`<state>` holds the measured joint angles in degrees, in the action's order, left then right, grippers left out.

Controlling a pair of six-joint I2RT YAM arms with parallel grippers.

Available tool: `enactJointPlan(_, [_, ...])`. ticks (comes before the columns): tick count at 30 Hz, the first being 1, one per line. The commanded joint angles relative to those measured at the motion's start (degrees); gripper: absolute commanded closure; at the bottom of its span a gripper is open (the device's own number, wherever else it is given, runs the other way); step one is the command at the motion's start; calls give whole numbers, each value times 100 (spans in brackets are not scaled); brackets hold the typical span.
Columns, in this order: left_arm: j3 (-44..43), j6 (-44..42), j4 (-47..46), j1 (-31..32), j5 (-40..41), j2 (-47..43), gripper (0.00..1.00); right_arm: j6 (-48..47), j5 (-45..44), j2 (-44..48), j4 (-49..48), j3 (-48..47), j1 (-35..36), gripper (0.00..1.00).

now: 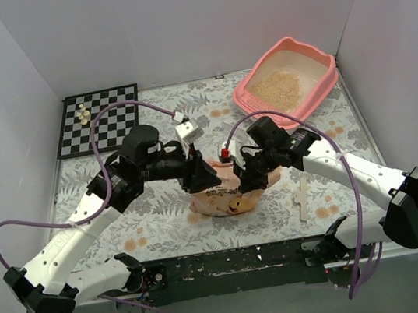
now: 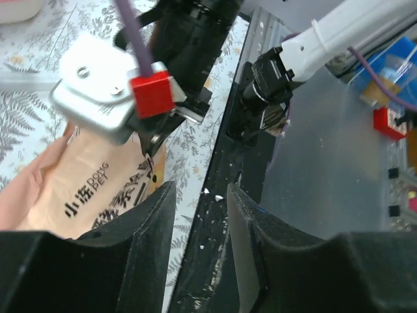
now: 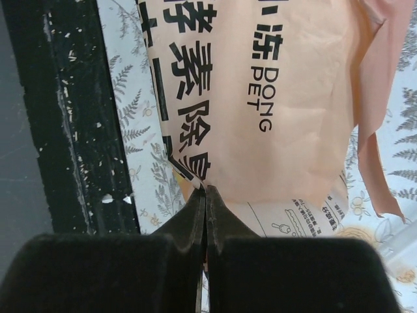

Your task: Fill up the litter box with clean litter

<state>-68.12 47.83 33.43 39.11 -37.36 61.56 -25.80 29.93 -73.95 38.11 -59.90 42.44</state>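
One bag (image 3: 260, 98) in right end effector (image 3: 205, 190).

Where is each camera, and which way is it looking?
Top camera: above and behind the arms, looking down on the table; left arm and right arm both show, plus chessboard, litter box, litter and bag.
Left wrist camera: on the left arm, facing the table's near edge past its open left tool; its dark fingers show.
Right wrist camera: on the right arm, looking down at the bag; the right tool shows, shut on the bag's edge.
Shared: all three see the bag.
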Motion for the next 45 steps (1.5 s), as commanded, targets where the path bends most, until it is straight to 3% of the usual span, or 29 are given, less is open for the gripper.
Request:
enactJointPlan(1, [342,-1169,-416,448,511,242,62,-74,768,-49,355,-321,28,99])
enactJointPlan(7, [1273,-2084,-1109,466,740,-152,51,119,663,206,100,-101,28,99])
enactJointPlan(11, [2073,-2208,-2031,474,669,-495,43,181,645,223,83,-40,2,99])
enactJointPlan(20, [2742,-2392,-2947,588,792,-119,38,233,637,241,30,119,-33,99])
enactJointPlan(29, [2988,-2498,-3202,773,862,287,39,225,681,224,100,14,-156,99])
enactJointPlan(31, [3111,-2507,-3238,817,959,251,45,190,698,180,170,-13,-192,99])
enactJointPlan(33, [3199,-2524,-3159,843,1125,260,57,190,707,197,180,-22,-227,99])
enactJointPlan(36, [3270,-2533,-3115,844,1564,295,100,190,716,232,206,-31,-245,99])
enactJointPlan(38, [3287,-2525,-3106,844,1802,365,100,163,707,241,241,-13,-245,99])
enactJointPlan(45, [3375,-2463,-3009,852,2005,-20,100,-12,269,644,92,215,-236,60])
